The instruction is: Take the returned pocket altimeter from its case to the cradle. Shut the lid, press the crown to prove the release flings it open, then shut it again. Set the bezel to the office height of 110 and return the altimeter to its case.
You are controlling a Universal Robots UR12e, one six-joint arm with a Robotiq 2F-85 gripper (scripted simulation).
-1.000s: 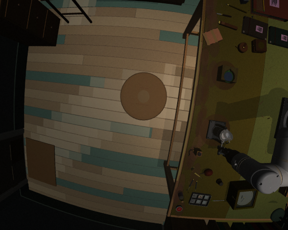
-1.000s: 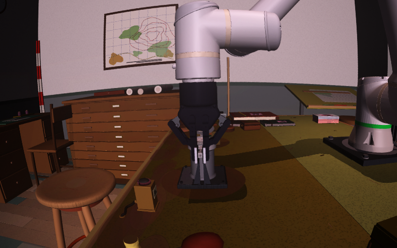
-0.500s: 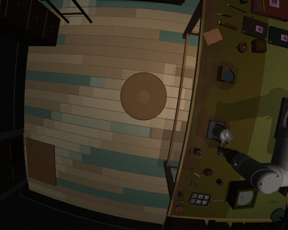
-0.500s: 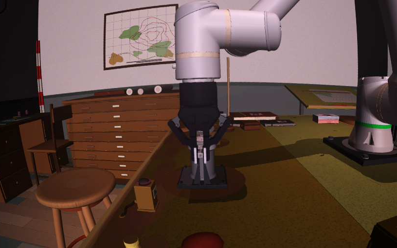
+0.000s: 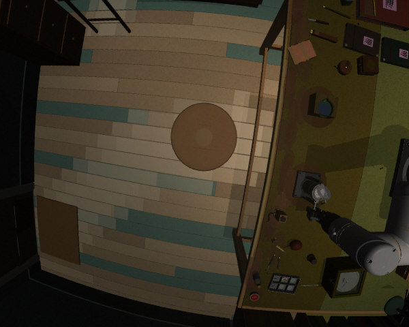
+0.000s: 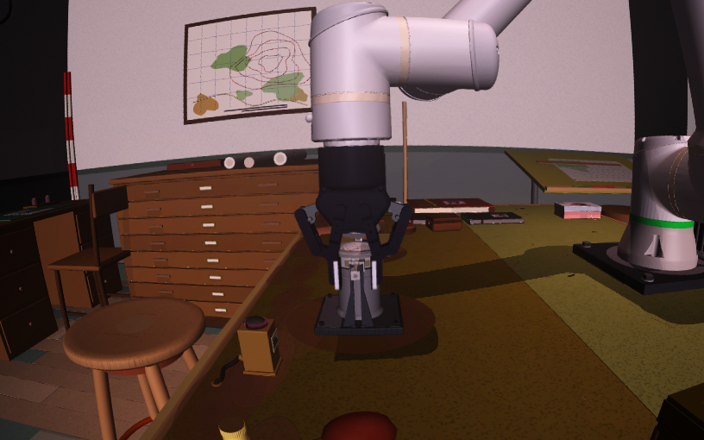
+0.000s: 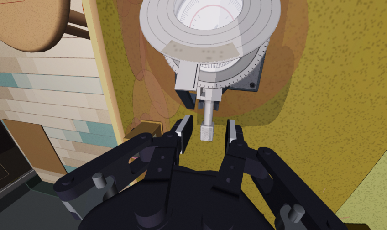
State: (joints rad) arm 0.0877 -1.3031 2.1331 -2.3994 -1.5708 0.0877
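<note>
The pocket altimeter (image 7: pixel 215 54) sits on the grey cradle (image 6: pixel 359 306) near the bench's front edge, its round lid (image 7: pixel 209 28) standing raised over the white dial. Its stem juts toward me and ends in a knurled crown (image 7: pixel 207 133). My gripper (image 7: pixel 207 133) is open and holds nothing, with the crown lying between its fingers, apart from both. A graduated bezel (image 7: pixel 240 77) rings the dial under the lid. From the side the altimeter (image 5: pixel 320 193) shows at the cradle's edge (image 5: pixel 305 184), and further along the bench the open case (image 5: pixel 323 106) holds a blue lining.
Behind the cradle stand a chest of drawers (image 6: pixel 213 235) and a wall map (image 6: pixel 248 65). A round stool (image 6: pixel 133 333) stands off the bench's edge, and a small wooden box with a button (image 6: pixel 259 344) is beside the cradle. The arm's base (image 6: pixel 667 218) is to the right.
</note>
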